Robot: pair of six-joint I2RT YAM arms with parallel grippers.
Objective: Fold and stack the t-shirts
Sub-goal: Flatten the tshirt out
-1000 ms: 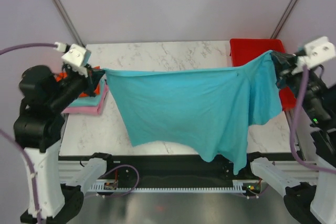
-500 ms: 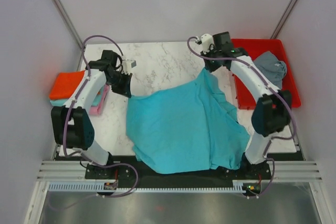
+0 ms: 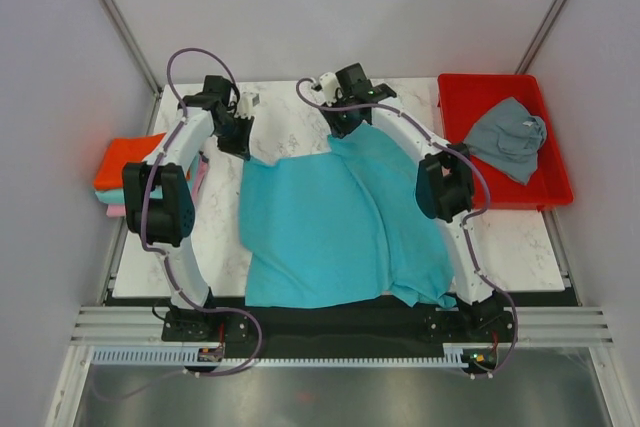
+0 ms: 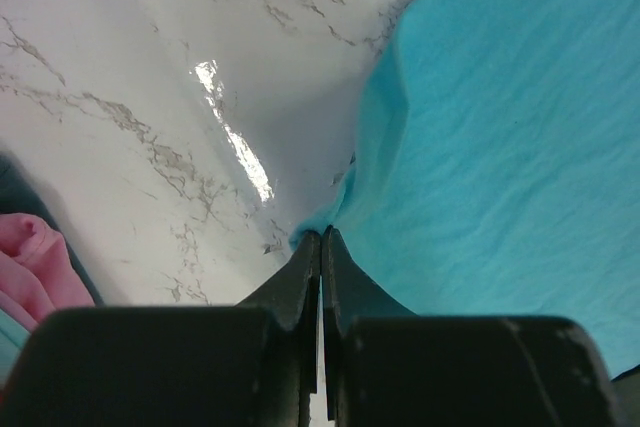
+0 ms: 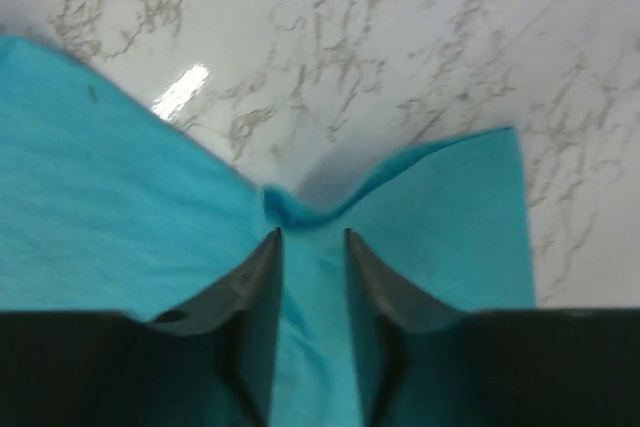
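Table [image 3: 515, 247], turquoise t-shirt [image 3: 320, 232] now flat

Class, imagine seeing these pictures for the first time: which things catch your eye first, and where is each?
The big turquoise t-shirt spread across the middle of the marble table, its far edge pinched by the left gripper while the right gripper stands slightly open over it. Next, the red tray at the far right holding a crumpled grey t-shirt.
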